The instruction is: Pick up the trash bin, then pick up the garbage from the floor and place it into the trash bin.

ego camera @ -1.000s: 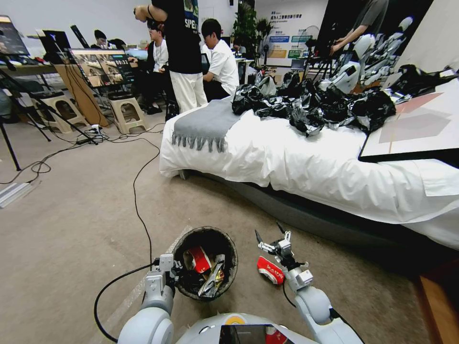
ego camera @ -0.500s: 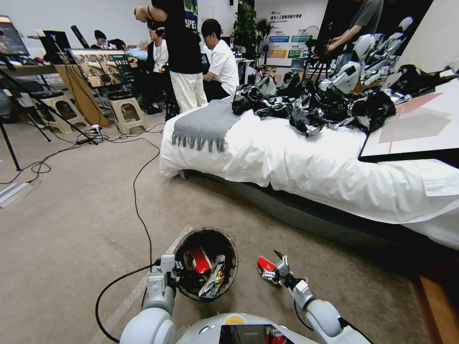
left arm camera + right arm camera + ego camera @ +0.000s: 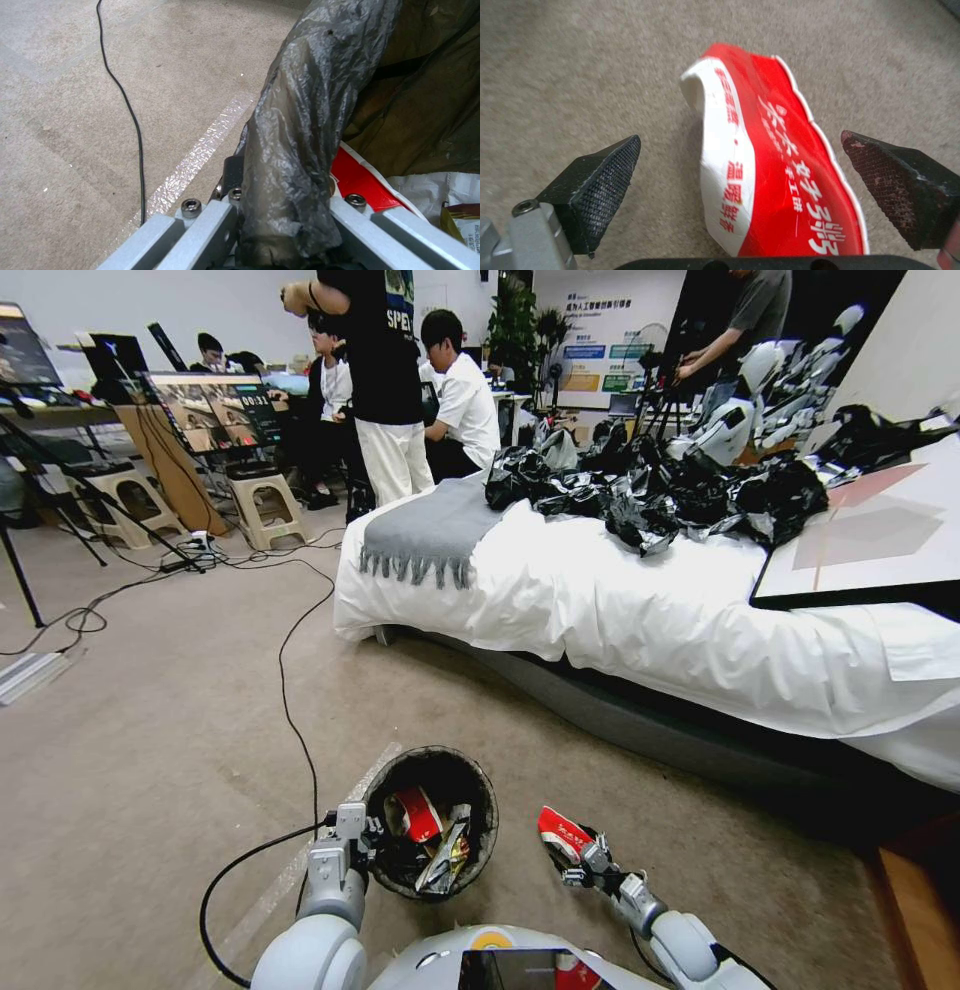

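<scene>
Right gripper point(image 3: 740, 176) gaping wide astride a red-and-white wrapper point(image 3: 775, 168) on the floor point(image 3: 150, 740), probably not yet touching it, just right of the trash bin point(image 3: 432, 760), left gripper point(image 3: 362, 848) clamping the bin's bag-lined rim.

The floor point(image 3: 150, 720) is plain beige-grey, crossed by a pale shiny tape line point(image 3: 200, 165) and a thin black cable point(image 3: 285, 690). The trash bin point(image 3: 430, 820) carries a black liner (grey-black and translucent in the left wrist view). The wrapper point(image 3: 775, 168) is red with a white edge and white printed characters. The right pincer point(image 3: 740, 187) has black cross-hatched pads point(image 3: 605, 180). The bed point(image 3: 640, 610) is white with a grey fringed throw point(image 3: 430, 525).
</scene>
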`<state>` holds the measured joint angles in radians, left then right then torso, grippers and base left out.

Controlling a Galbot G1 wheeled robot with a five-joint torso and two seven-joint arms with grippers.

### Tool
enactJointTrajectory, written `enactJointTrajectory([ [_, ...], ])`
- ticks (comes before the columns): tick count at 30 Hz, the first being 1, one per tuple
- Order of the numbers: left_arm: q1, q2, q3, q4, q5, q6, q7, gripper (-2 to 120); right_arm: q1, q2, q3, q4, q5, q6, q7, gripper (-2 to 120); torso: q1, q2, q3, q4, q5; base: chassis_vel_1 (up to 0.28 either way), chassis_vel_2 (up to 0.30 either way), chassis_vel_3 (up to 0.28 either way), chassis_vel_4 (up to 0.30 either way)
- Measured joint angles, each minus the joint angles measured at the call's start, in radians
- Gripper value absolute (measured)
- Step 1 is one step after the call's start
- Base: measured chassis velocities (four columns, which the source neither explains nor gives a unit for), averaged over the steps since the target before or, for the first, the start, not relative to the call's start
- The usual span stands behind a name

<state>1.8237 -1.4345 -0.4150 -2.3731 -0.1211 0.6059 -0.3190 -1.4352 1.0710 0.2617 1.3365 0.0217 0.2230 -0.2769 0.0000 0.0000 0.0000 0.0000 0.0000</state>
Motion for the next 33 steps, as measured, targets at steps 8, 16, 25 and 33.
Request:
enactJointTrajectory([
  [8, 0.004, 0.0, -0.001, -0.001, 0.002, 0.0, 0.0, 0, 0.046, 0.032, -0.002, -0.087, -0.009, 0.015, -0.009, 100, 0.0, 0.0, 0.0, 0.0, 0.0001, 0.0, 0.0, 0.0, 0.0],
  [16, 0.006, -0.002, 0.0, -0.001, 0.007, 0.0, 0.001, 0, 0.065, 0.05, -0.003, -0.121, -0.009, 0.03, -0.012, 92, 0.0, 0.0, 0.0, 0.0, -0.0002, 0.0, 0.0, 0.0, 0.0],
  [25, 0.005, -0.003, 0.0, 0.008, 0.01, -0.001, 0.001, 0, 0.066, 0.051, 0.004, -0.116, -0.004, 0.048, -0.021, 58, 0.0, 0.0, 0.0, 0.0, -0.0001, 0.0, 0.0, 0.0, 0.0],
  [33, 0.003, -0.002, 0.0, 0.012, 0.013, -0.002, 0.002, 0, 0.079, 0.051, 0.007, -0.112, 0.005, 0.05, -0.019, 20, 0.0, 0.0, 0.0, 0.0, 0.0, 0.0, 0.0, 0.0, 0.0],
])
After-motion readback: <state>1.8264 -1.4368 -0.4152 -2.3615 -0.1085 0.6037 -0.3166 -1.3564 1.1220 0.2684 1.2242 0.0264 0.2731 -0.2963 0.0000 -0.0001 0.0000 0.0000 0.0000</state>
